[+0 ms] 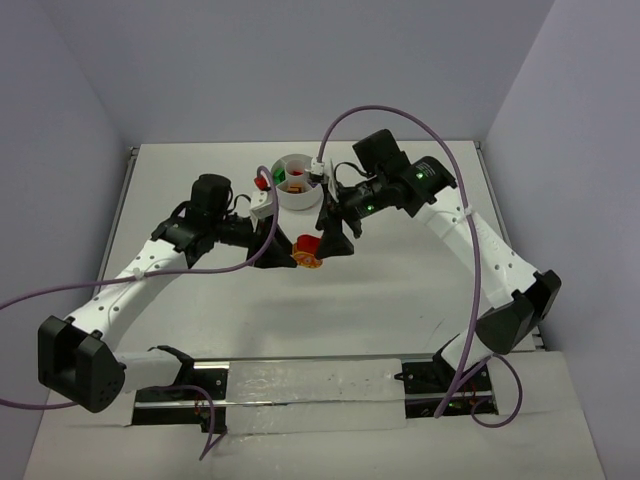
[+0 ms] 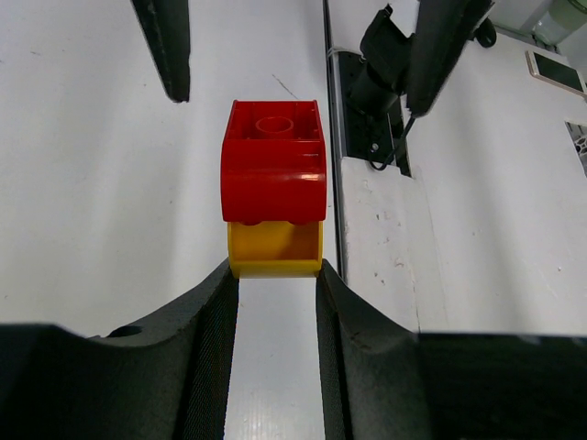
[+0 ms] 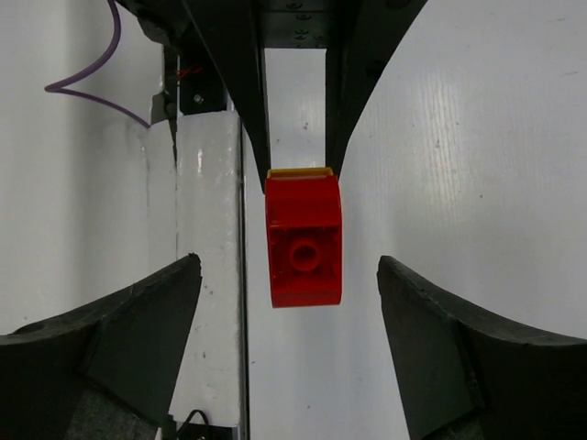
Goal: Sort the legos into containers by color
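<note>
The yellow-and-red lego is one joined piece held above the table, in front of the white bowl (image 1: 297,198). My left gripper (image 2: 275,268) is shut on its yellow brick (image 2: 275,249), and the red brick (image 2: 273,165) sticks out beyond the fingertips. My right gripper (image 3: 286,275) is open, with one finger on each side of the red brick (image 3: 304,243) and touching neither side. In the top view the piece (image 1: 308,246) hangs between the left gripper (image 1: 285,250) and the right gripper (image 1: 328,243). The bowl holds a green lego (image 1: 279,179) and a red lego (image 1: 296,179).
A small red piece (image 1: 265,184) shows at the bowl's left side. Purple cables (image 1: 400,112) arch over the arms. A white pad on a metal rail (image 1: 310,385) runs along the near edge, and it shows in the left wrist view (image 2: 371,229). Grey walls close in the table.
</note>
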You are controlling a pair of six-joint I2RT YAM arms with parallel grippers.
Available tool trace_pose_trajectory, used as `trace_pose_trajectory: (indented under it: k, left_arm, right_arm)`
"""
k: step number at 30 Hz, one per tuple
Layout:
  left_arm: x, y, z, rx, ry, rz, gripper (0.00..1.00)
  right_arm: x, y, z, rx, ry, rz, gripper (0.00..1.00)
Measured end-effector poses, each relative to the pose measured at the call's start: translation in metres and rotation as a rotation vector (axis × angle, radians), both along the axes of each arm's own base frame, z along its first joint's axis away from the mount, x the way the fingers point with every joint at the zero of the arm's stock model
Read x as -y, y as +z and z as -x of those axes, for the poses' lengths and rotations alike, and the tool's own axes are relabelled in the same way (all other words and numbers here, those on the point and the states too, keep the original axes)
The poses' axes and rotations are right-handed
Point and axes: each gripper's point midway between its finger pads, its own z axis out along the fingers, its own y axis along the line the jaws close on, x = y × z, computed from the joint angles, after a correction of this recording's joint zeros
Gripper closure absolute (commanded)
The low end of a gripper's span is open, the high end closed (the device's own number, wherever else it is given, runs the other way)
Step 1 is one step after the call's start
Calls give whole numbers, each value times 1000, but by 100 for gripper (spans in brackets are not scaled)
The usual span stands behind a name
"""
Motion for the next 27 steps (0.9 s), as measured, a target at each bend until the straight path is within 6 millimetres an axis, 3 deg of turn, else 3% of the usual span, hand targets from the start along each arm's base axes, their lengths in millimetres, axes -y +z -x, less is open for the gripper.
trace_pose_trajectory:
  k: [4, 18, 27]
  left_arm:
    - [0, 3, 2, 4, -13, 1, 100]
    - [4, -6, 5, -32, -52, -43, 100]
    - [3, -8, 5, -34, -48, -53, 100]
  right_arm:
    - [-8, 5, -6, -10, 16, -4, 23]
    - [-14, -10, -3, -53, 48, 84, 46]
    - [-10, -20, 0, -51, 69, 140, 46]
